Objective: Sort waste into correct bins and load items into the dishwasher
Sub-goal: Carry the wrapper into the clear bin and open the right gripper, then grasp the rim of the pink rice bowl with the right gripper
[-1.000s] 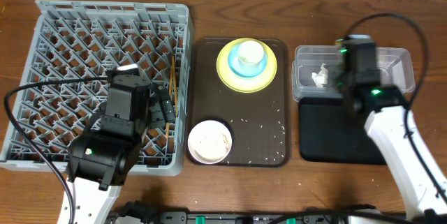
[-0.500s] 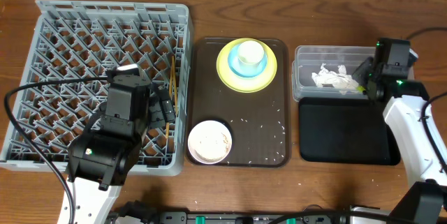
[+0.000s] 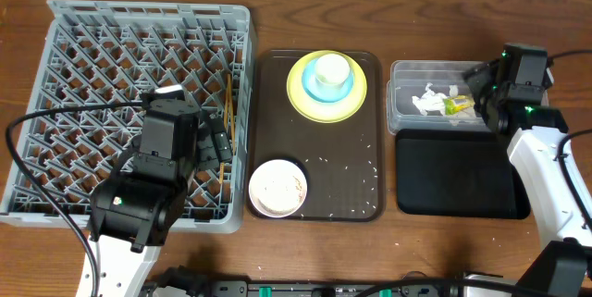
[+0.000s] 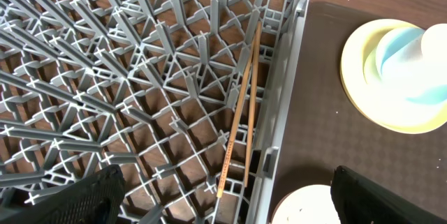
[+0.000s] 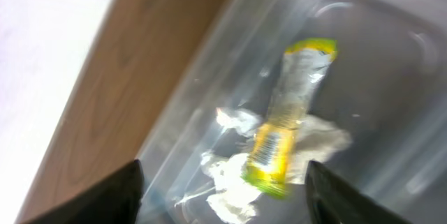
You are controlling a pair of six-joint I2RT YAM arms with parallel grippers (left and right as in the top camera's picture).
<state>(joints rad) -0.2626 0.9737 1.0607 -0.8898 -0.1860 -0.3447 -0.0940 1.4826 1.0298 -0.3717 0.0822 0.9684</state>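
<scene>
The green-and-yellow wrapper (image 3: pixel 458 105) (image 5: pixel 290 133) lies loose in the clear tub (image 3: pixel 407 70) on white paper scraps (image 3: pixel 427 103) (image 5: pixel 230 182). My right gripper (image 3: pixel 480 90) (image 5: pixel 223 199) hovers open over the tub's right end, the wrapper free between and beyond its fingers. The black tray (image 3: pixel 453 186) sits just in front of the tub. My left gripper (image 3: pixel 215 149) (image 4: pixel 230 203) stands open and empty over the grey dish rack (image 3: pixel 55 19) near its right wall, where the chopsticks (image 3: pixel 228 103) (image 4: pixel 244 105) lie.
A brown tray (image 3: pixel 365 140) holds a yellow plate (image 3: pixel 298 93) with a light blue bowl (image 3: pixel 319 91) and white cup (image 3: pixel 332 70) stacked on it, a white shallow bowl (image 3: pixel 277 188), and scattered rice grains (image 3: pixel 344 162).
My right gripper swung from over the tub to its right end, then opened; the wrapper has left the jaws and now lies in the clear tub. The left arm stayed still.
</scene>
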